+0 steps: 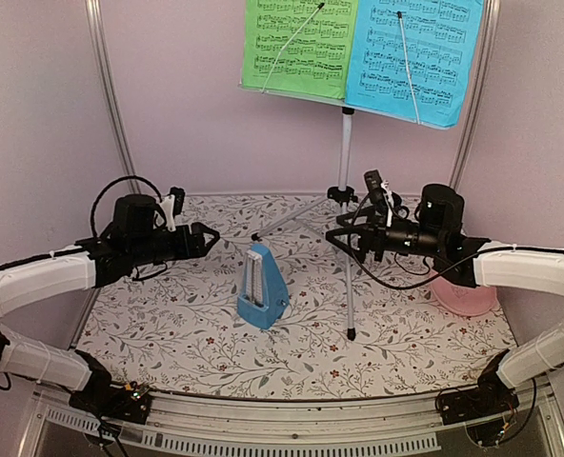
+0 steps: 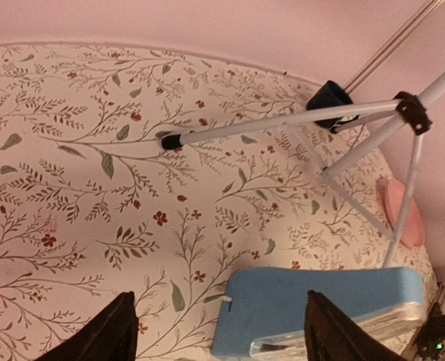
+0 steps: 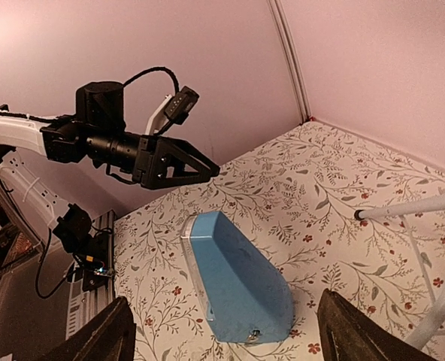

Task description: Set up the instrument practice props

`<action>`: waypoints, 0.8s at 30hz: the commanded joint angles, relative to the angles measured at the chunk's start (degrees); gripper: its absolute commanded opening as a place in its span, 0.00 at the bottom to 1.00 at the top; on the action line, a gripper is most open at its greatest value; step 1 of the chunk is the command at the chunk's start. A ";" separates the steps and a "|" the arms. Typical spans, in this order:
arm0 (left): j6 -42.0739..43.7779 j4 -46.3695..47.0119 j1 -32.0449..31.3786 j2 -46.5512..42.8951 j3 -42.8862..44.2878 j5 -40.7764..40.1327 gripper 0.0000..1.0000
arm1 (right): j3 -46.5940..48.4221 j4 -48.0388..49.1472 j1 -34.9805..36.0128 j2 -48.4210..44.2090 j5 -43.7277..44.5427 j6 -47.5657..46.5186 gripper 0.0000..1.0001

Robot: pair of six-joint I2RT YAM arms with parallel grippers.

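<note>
The silver tripod music stand (image 1: 345, 152) stands at the back right of the table. On its desk sit a green sheet (image 1: 296, 48) on the left and a blue sheet (image 1: 415, 57) on the right, each under a thin wire arm. The blue pyramid metronome (image 1: 262, 293) stands upright on the floral cloth, left of the front tripod leg. My left gripper (image 1: 211, 235) hovers open just left of and above the metronome (image 2: 313, 301), apart from it. On the metronome's (image 3: 241, 278) other side my right gripper (image 1: 332, 238) hangs open and empty, close to the stand's legs.
A pink plate (image 1: 465, 297) lies at the right edge under my right arm. A dark blue mug (image 2: 329, 98) sits by the back wall behind the tripod legs (image 2: 283, 122). Pink walls and metal frame posts (image 1: 110, 95) close in the table.
</note>
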 commanded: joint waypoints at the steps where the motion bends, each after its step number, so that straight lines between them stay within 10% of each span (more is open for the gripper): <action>1: -1.19 5.79 3.01 4.91 -4.50 5.18 0.72 | 0.12 -2.90 3.31 3.21 3.03 -0.36 0.80; 16: 3.21 10.60 2.71 21.81 -1.51 14.49 0.29 | 9.61 -13.52 12.42 22.27 15.18 -4.80 0.31; 24: 4.48 10.55 -0.75 24.66 -2.10 15.11 0.18 | 16.19 -14.51 12.46 30.63 15.66 -4.06 0.25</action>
